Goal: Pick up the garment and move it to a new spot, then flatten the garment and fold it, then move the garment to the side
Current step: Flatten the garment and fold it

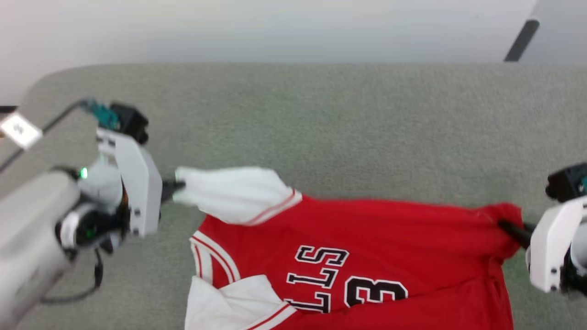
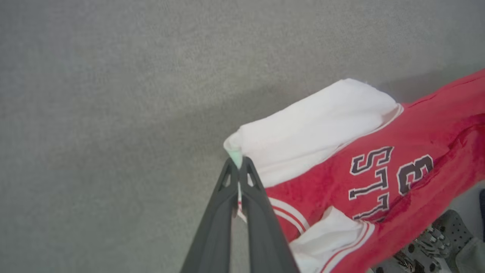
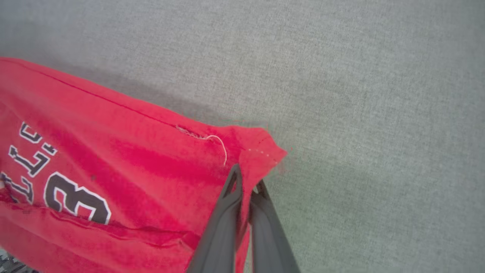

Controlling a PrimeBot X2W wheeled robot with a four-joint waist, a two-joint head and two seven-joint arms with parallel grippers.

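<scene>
The garment [image 1: 367, 247], a red jersey with white panels, is being held stretched between the two arms over the near half of the grey bench [image 1: 321, 114]. Its far edge is running roughly parallel to the bench's far edge and well short of it. The left jaws are pinching tight on the tip of a white panel [image 1: 229, 192] toward the bench's left side, and a sliver of pale cloth is showing between them in the left wrist view. The right jaws are clamping a red corner [image 1: 506, 220] toward the bench's right side, where the fabric is bunching into a point. Between the two grips the red cloth is lying fairly smooth, with a few shallow creases. The black, white-outlined lettering [image 1: 321, 275] and the number [image 1: 376, 291] are facing up and reading sideways in the head view. A second white panel [image 1: 234, 302] with red-striped trim is sitting toward the bench's near edge, where the garment is running out of the head view. A soft shadow is falling on the bench just beyond the held edge in both wrist views.
</scene>
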